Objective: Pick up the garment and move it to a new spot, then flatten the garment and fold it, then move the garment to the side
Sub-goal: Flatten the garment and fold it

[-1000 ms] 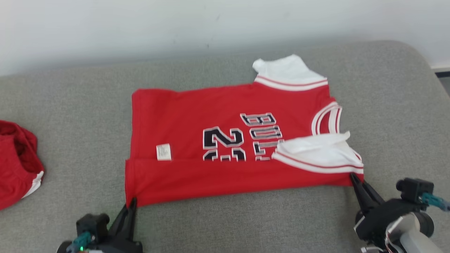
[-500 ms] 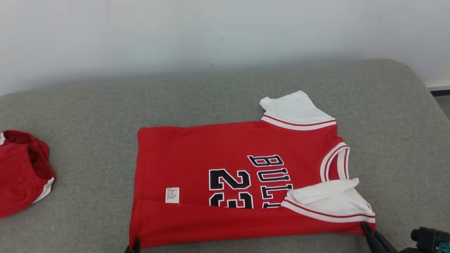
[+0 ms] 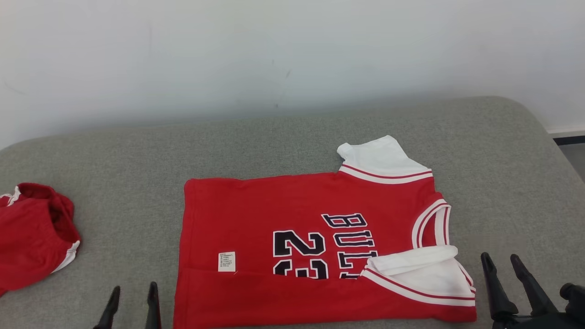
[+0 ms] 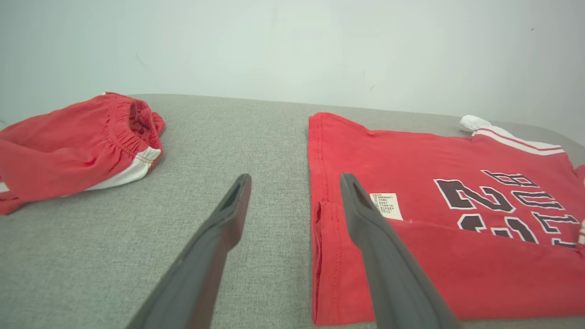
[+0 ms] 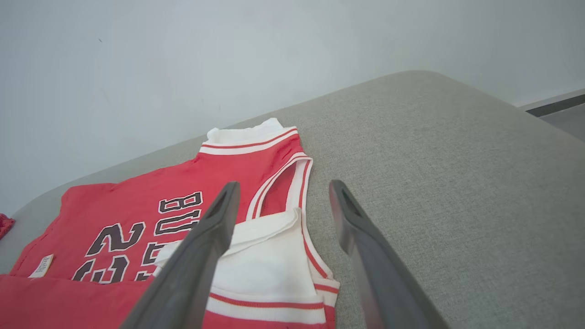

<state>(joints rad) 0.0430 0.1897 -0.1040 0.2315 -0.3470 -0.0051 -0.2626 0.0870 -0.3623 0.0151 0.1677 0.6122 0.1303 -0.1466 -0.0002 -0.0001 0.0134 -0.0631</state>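
Garment (image 3: 297, 205): near edge folded over; grey cushion (image 3: 507, 183) stretches right.

Crumpled red shorts (image 3: 32, 237) – perhaps – on grey cushion (image 3: 274, 146)

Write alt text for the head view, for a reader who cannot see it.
A red basketball jersey lies flat on a grey cushioned surface, its near edge folded up over part of the number 23. The left gripper and right gripper stand open by its near corners, holding nothing. A crumpled red garment lies at the left.

Jersey (image 3: 297, 201) corner, shorts (image 3: 34, 237) partly off-frame
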